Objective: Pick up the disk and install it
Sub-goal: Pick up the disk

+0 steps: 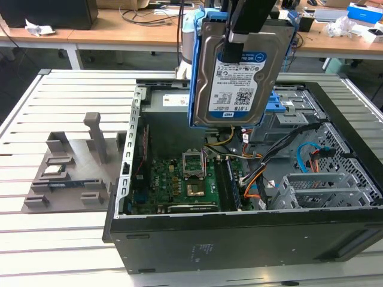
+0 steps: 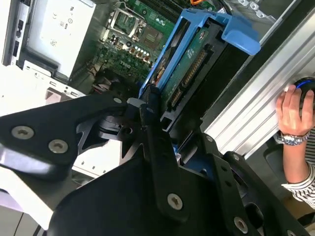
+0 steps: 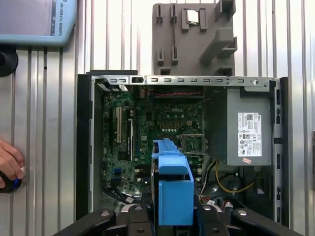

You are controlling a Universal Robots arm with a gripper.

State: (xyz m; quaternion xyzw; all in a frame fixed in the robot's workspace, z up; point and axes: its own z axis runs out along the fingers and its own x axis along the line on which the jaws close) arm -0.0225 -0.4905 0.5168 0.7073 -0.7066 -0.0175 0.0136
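Observation:
The disk [image 1: 239, 69] hangs upright above the open computer case [image 1: 239, 239], its silver face with the white-and-blue label turned toward the exterior camera and its blue bracket framing the edges. My gripper [image 1: 238, 34] is shut on the disk's upper part, one black finger lying over the label. In the second wrist view the disk [image 2: 189, 54] shows edge-on, green board and connector visible, clamped between the black fingers [image 2: 147, 110]. In the first wrist view the disk's blue bracket [image 3: 173, 189] sits over the motherboard area, gripper [image 3: 172, 219] around it.
Inside the case lie the motherboard [image 1: 179, 179], loose cables, metal drive cages [image 1: 323, 191] and a blue latch [image 1: 284, 104]. The grey power supply [image 3: 248, 128] fills one corner. A grey fixture [image 1: 66, 170] lies beside the case. A person's hand [image 2: 293, 115] rests on a mouse at the table edge.

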